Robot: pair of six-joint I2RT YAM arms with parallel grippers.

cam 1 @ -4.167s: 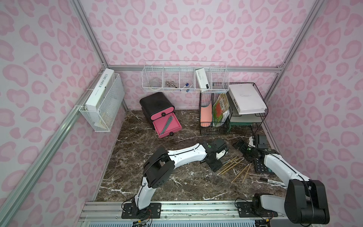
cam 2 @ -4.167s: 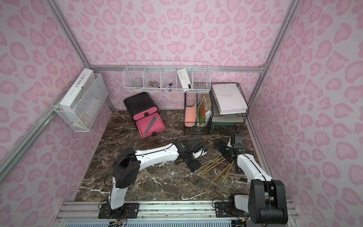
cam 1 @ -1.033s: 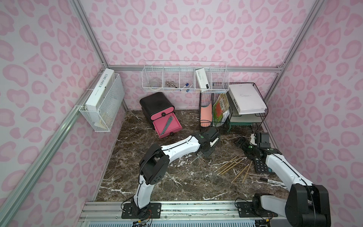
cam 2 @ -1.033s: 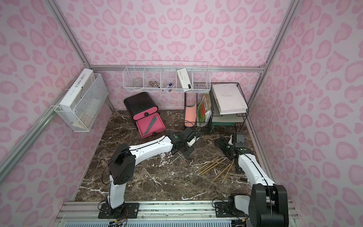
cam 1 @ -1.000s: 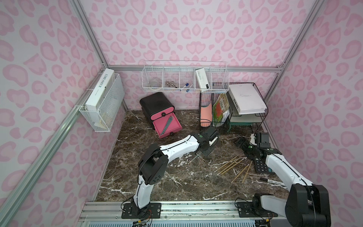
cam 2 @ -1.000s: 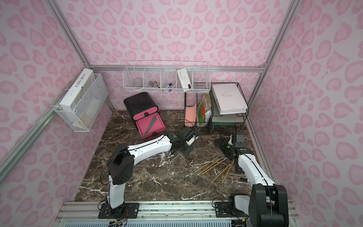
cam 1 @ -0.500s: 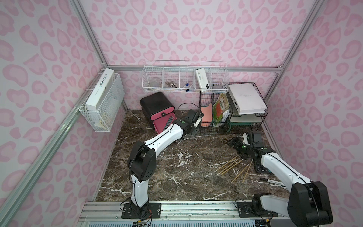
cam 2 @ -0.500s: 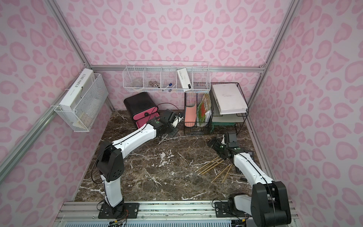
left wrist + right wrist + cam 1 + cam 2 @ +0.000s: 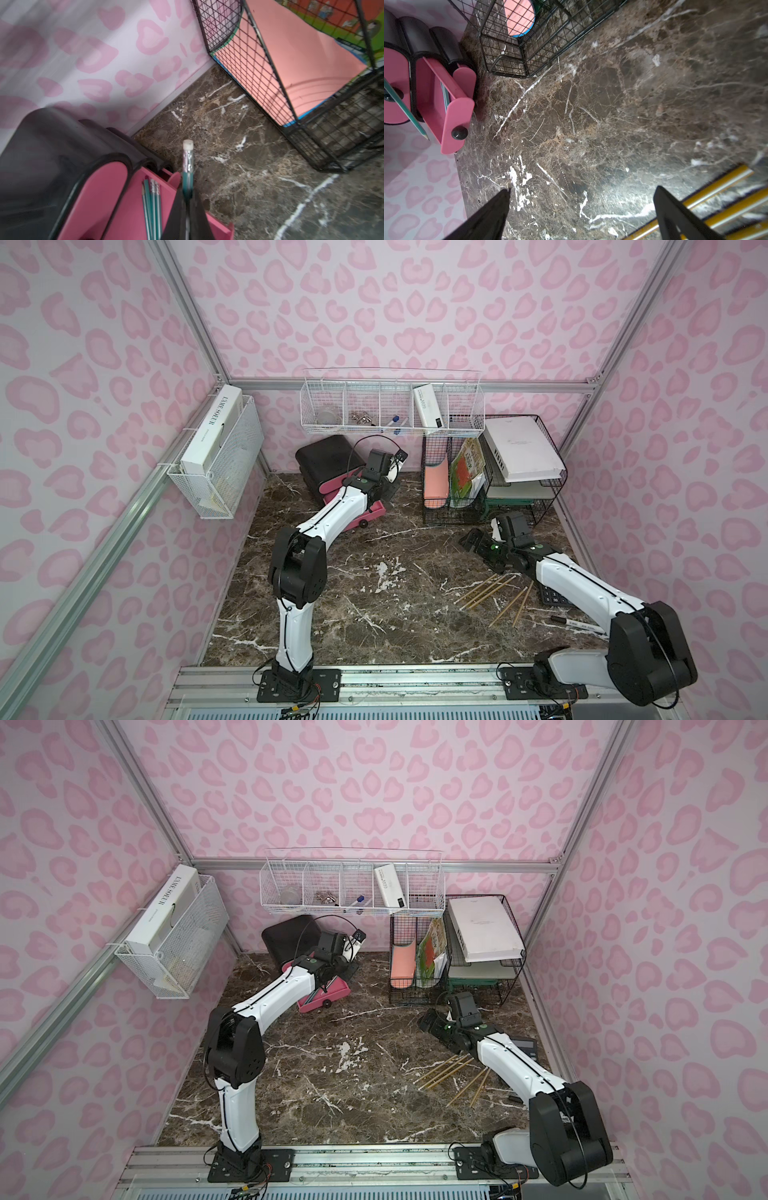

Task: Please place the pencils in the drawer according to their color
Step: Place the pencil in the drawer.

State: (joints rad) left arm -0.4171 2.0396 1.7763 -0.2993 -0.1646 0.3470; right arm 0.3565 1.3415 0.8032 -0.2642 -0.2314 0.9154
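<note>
My left gripper [image 9: 188,197] is clenched on a teal pencil [image 9: 188,172] over the open pink drawer [image 9: 133,207] at 11 o'clock on the table [image 9: 374,614]; my right gripper [image 9: 583,188] stands released near yellow pencils [image 9: 486,592] at 4 o'clock.

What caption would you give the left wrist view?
Left gripper holds a teal pencil at the open pink drawer, where other teal pencils lie.

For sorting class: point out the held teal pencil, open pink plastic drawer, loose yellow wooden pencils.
teal pencil [image 9: 188,161]: left wrist view, ferrule
pink drawer [image 9: 456,112]: right wrist view, front panel
yellow wooden pencils [image 9: 484,591]: a top view, shafts
</note>
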